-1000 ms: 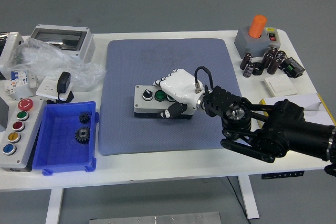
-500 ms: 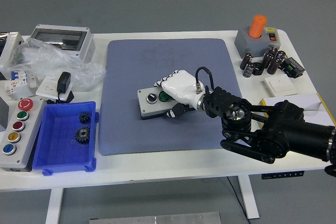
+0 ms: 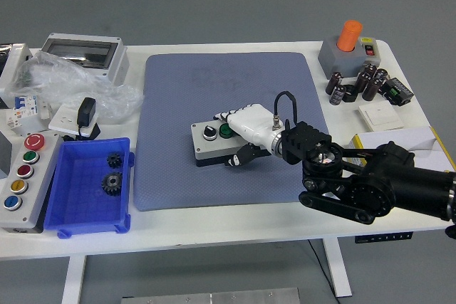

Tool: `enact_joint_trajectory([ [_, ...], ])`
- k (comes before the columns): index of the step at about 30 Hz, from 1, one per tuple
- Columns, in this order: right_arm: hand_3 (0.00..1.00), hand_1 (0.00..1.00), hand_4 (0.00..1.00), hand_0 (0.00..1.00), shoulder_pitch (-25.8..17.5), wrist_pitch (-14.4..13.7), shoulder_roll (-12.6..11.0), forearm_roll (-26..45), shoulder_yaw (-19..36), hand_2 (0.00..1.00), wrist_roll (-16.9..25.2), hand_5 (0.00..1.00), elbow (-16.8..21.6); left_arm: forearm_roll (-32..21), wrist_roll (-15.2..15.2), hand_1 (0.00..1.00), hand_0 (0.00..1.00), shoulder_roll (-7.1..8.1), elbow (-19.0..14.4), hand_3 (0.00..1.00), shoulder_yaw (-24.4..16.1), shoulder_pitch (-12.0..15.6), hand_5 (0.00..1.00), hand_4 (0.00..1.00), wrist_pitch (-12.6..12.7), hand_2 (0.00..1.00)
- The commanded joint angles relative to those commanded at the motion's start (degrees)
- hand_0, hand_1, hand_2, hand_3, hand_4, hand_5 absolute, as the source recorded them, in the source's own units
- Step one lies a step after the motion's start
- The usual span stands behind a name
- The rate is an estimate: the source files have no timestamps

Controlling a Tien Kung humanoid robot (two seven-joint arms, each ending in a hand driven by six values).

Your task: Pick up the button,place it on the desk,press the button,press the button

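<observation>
Button box (image 3: 214,144): small grey housing w/ dark base, lay flat near centre of blue-grey mat (image 3: 178,105), slightly skewed to the mat edges. Top face showed a black-and-white knob at the left end and a green pushbutton just beside it; rest of the top hidden under the hand. Right hand (image 3: 249,132), white shell on black arm, came in from the right and wrapped the box's right half: fingers over the far edge and top, thumb (image 3: 239,156) against the near side, i.e. grasping the box. Couldn't tell if box base was fully on the mat or a bit lifted. Left arm not seen. No readable print on the box; any label too small to make out. Elsewhere: larger control panel (image 3: 25,176) at table's left edge w/ red, green, red, yellow, blue buttons in a column; blue bin (image 3: 71,211) beside it holding two dark gears (image 3: 112,176); orange-capped grey unit (image 3: 347,51) at far right, text on it illegible.
</observation>
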Motion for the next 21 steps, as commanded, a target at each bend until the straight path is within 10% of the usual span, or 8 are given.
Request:
enact_joint_trajectory([
  [21, 0.998, 0.747, 0.998, 0.759, -0.12, -1.98, -0.83, 4.70, 1.05, 0.891, -4.78, 0.715, 0.92, -0.19, -0.52, 0.668, 0.620, -0.20, -0.05, 0.613, 0.14, 0.16, 0.273, 0.707, -0.33, 0.598],
])
